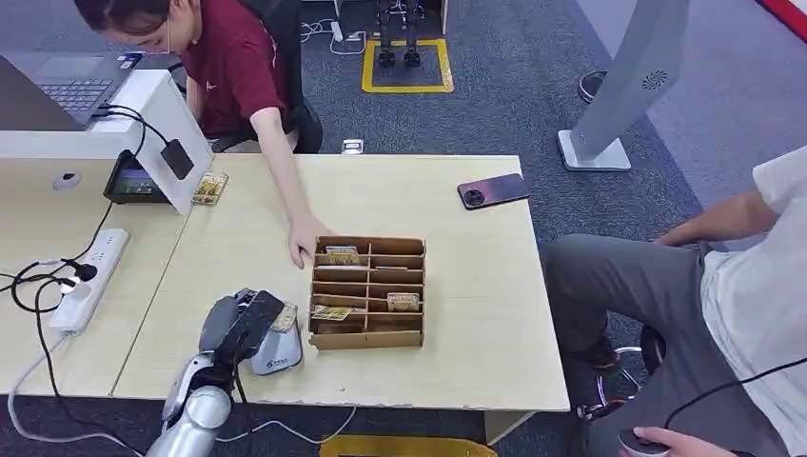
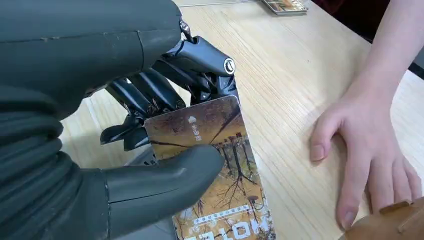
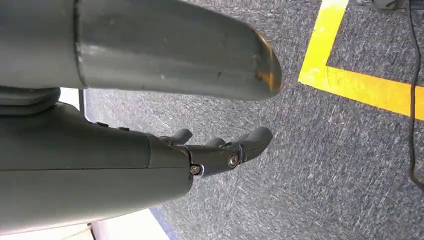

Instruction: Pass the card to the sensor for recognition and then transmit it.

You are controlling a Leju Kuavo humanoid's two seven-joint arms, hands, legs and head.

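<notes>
One card sits pinched in the left robot hand near the front edge of the tabletop.
Thumb and dark fingers clamp it over a grey sensor, possibly touching it, just beside the wooden box of cards. A person's hand rests flat against the box's far corner. The right robot hand hangs over grey carpet, fingers loosely apart, holding nothing.

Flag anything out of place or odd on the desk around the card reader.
Nothing looks spilled or damaged. One oddity: a person's hand rests flat on the table against the wooden card organizer, close to the left hand holding the card over the grey reader.
</notes>
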